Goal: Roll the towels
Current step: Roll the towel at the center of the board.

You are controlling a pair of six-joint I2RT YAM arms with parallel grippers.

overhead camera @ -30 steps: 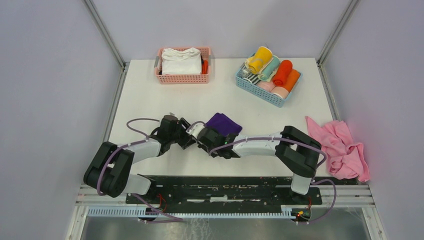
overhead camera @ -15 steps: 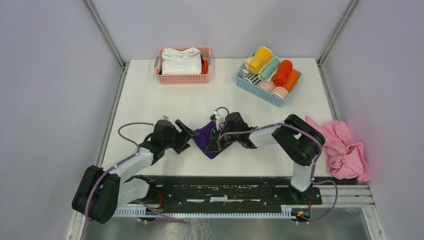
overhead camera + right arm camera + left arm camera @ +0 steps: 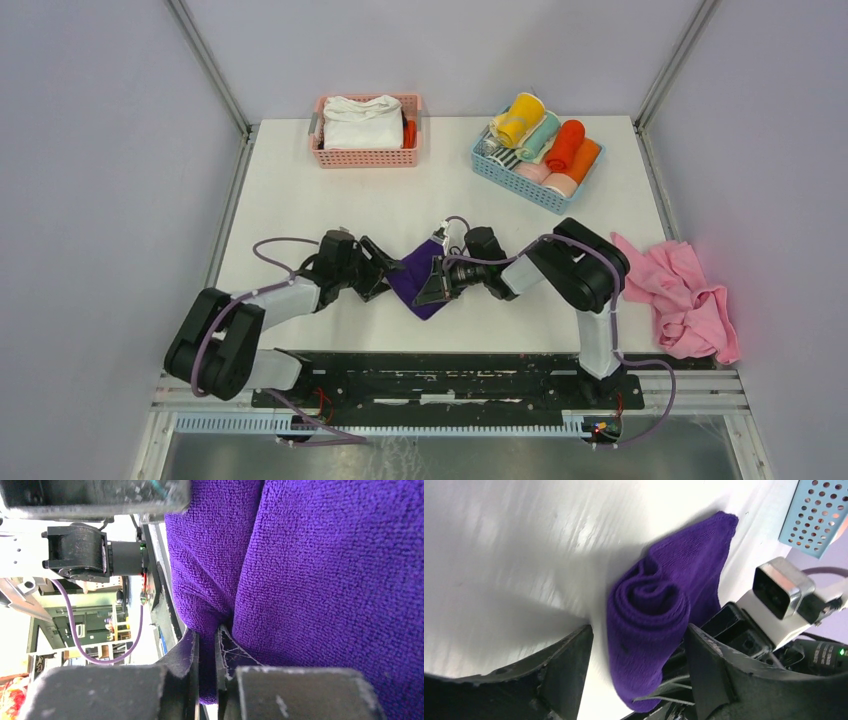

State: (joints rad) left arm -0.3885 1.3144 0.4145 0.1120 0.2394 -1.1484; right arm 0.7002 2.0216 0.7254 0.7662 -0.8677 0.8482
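White cloths (image 3: 360,125) piled in pink basket (image 3: 366,157), coloured rolls (image 3: 565,145) in blue basket (image 3: 535,190). Left gripper (image 3: 378,270) spread astride purple towel (image 3: 659,600), right gripper (image 3: 206,640) pinching its fold; towel partly hidden underneath.

The purple towel (image 3: 412,278) is plain and dark on the white worktop (image 3: 330,205). Far left, a pink basket (image 3: 365,158) holds white cloths (image 3: 360,125). Far right, a light blue basket (image 3: 545,195) holds a yellow towel (image 3: 520,118) among teal, orange and pale pink rolls (image 3: 567,143). The right-hand cloth (image 3: 685,295) is pink.
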